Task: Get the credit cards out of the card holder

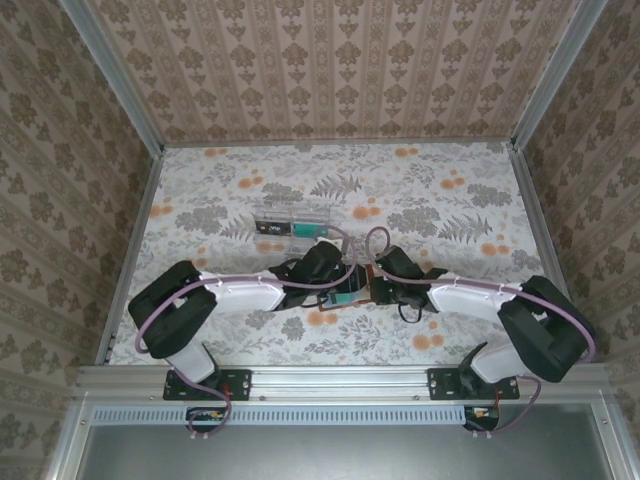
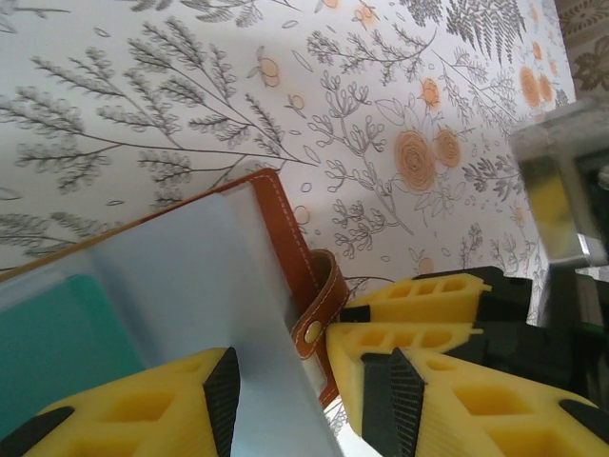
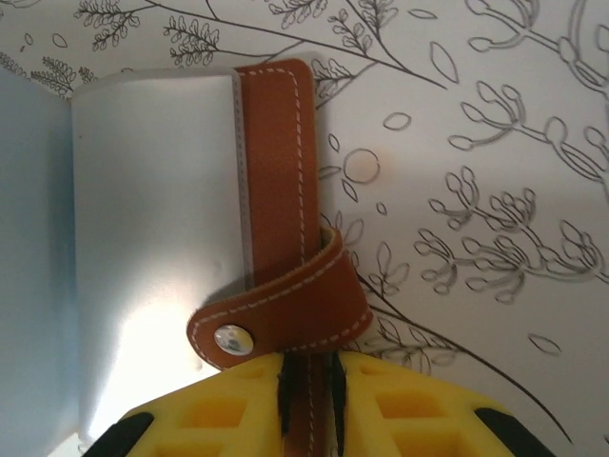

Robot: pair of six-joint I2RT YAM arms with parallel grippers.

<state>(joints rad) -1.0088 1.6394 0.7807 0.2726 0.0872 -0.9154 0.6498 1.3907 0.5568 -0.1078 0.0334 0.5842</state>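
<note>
The card holder is a brown leather wallet lying open on the floral table between both grippers. A teal-green credit card lies in its blue-grey inside. My left gripper stands open astride the blue-grey inner flap. The left pad hangs over that flap and the right pad stands clear of it. My right gripper is part open astride the brown stitched edge of the card holder, just below the snap strap. Its yellow fingers also show in the left wrist view.
A clear plastic tray stands just beyond the grippers, with a teal card and a dark card in it. Patterned walls close in the table on three sides. Open tabletop lies to the far left and far right.
</note>
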